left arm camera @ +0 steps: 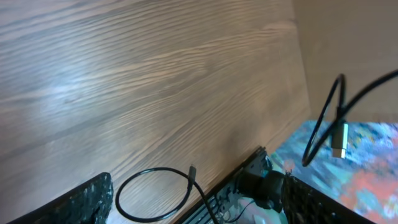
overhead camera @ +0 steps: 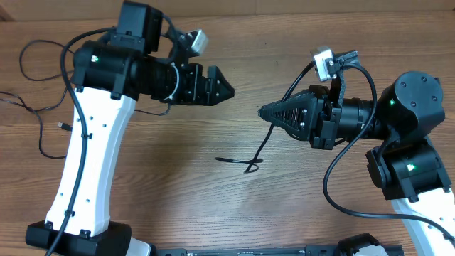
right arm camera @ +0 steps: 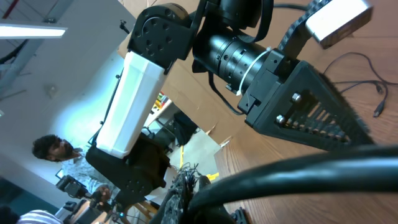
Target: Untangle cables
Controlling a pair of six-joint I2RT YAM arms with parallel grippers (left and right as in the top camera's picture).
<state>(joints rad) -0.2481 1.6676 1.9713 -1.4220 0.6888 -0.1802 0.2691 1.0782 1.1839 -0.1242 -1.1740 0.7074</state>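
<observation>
Well, the right pincer (overhead camera: 261,112) is pressed together on a thin black cable (overhead camera: 259,147). The cable hangs from its tip in the air above the table (overhead camera: 178,199), where it makes a small loop. The left pincer (overhead camera: 227,87) is spread wide and holds nothing, across from the right one. I think the cable is light, soft and floppy, so it may bend and slip. A good place to grab looks like near the loop, gently.

- You see the right gripper (overhead camera: 261,112) closed on a thin black cable (overhead camera: 252,166) that hangs in the air above the table (overhead camera: 178,199).
- The left gripper (overhead camera: 219,87) faces it, well apart.
- More cables (overhead camera: 62,126) lie at far left.
</observation>
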